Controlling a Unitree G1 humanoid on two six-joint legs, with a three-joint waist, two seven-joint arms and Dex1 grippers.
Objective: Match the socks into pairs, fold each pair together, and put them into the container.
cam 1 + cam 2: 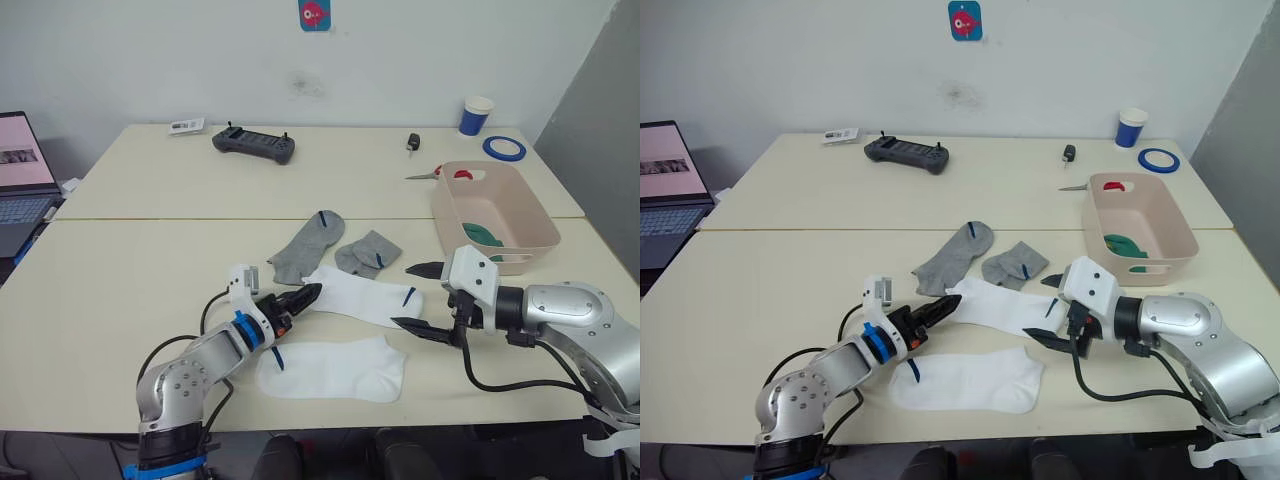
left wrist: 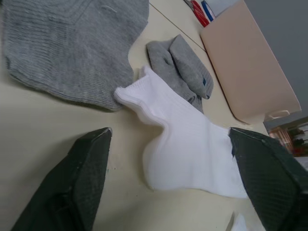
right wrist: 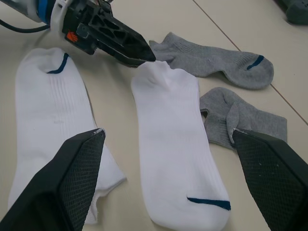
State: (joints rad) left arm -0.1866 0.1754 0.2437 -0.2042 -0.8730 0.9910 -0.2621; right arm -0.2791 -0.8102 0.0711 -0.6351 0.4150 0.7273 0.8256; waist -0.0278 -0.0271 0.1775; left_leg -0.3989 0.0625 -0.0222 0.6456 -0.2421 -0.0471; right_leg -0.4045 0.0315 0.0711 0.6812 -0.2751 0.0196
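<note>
Nearest the table's front edge lies a white sock (image 1: 332, 369) flat on the cream tabletop (image 1: 120, 290), and just behind it a second white sock (image 1: 365, 295) stretches between the two grippers: the left gripper (image 1: 305, 295), fingers spread wide, at its cuff end, the right gripper (image 1: 420, 298) gaping open and empty over its toe end. Beyond them rest one flat grey sock (image 1: 305, 246) and one crumpled grey sock (image 1: 368, 253), with the pink-beige container (image 1: 492, 215) to the right holding something dark green (image 1: 484, 236). Farther back sit a black controller (image 1: 254, 144), a paper cup (image 1: 477, 114), blue tape (image 1: 504, 148), a laptop (image 1: 22, 175) and the white wall (image 1: 150, 60).
</note>
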